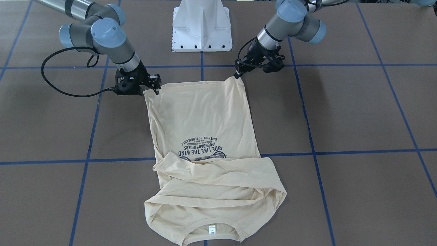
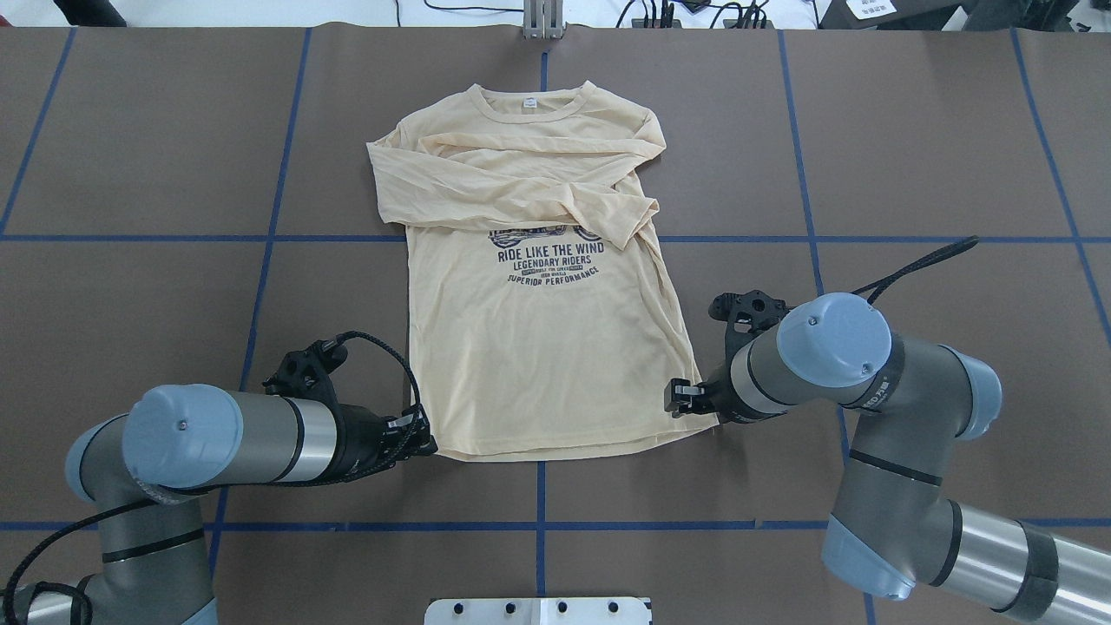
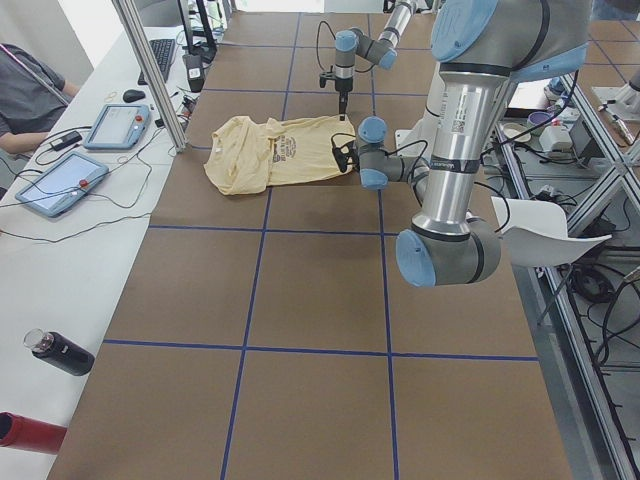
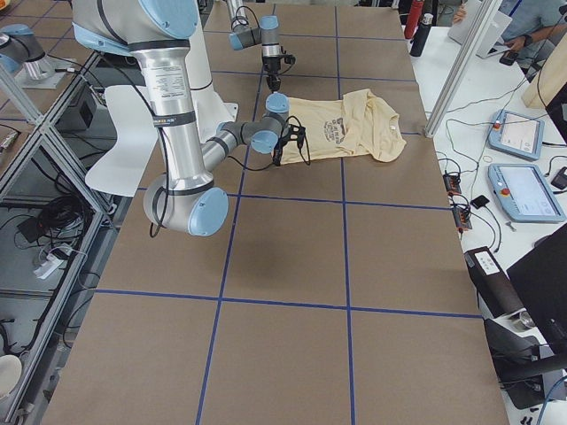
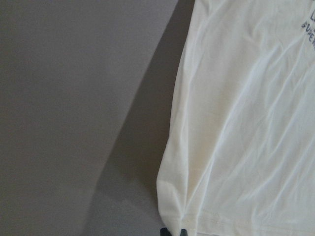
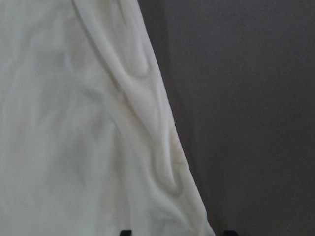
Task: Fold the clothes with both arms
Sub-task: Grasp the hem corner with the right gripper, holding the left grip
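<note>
The cream long-sleeved shirt (image 2: 547, 347) lies flat and face up on the brown table, neck away from the robot, both sleeves folded across the chest above the navy print (image 2: 548, 265). My left gripper (image 2: 431, 444) is at the hem's left corner; in the left wrist view its tips (image 5: 173, 231) are pinched together on that corner of the shirt (image 5: 246, 123). My right gripper (image 2: 681, 398) is at the hem's right corner. In the right wrist view its fingers stand wide apart with the edge of the cloth (image 6: 74, 123) lying between them.
The white pedestal base (image 2: 538, 610) stands between the arms at the table's near edge. Blue tape lines (image 2: 538, 525) cross the brown surface. A side bench holds tablets (image 3: 60, 182) and a dark bottle (image 3: 60, 352), with a person's sleeve (image 3: 25, 95) beside it.
</note>
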`<action>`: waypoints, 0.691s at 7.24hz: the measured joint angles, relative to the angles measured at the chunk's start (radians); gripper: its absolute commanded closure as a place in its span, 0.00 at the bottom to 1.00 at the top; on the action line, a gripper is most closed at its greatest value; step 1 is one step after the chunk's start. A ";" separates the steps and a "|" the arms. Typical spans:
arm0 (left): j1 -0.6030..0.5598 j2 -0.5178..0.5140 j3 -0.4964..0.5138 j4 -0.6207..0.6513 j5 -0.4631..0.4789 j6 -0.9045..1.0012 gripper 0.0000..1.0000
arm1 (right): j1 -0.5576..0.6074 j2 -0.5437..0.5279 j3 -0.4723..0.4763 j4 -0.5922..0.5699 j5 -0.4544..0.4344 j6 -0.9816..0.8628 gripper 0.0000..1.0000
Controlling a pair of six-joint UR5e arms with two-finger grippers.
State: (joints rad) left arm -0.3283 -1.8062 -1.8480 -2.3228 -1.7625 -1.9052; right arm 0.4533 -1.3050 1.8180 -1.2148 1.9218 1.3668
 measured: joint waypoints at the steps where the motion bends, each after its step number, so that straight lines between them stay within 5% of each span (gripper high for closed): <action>1: 0.000 0.000 0.001 -0.001 0.000 0.000 1.00 | 0.000 0.000 -0.001 0.000 -0.001 0.000 0.34; 2: 0.000 0.001 0.001 -0.001 0.000 0.000 1.00 | -0.001 0.000 -0.001 -0.001 -0.001 0.001 0.34; 3: 0.000 0.001 0.000 -0.001 0.001 0.000 1.00 | -0.002 0.001 -0.001 -0.004 -0.001 0.001 0.44; 5: 0.000 0.001 0.000 -0.001 0.001 -0.001 1.00 | -0.003 0.002 0.001 -0.011 -0.002 0.004 0.95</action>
State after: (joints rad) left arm -0.3283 -1.8055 -1.8481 -2.3240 -1.7617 -1.9065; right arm 0.4507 -1.3033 1.8193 -1.2255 1.9196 1.3710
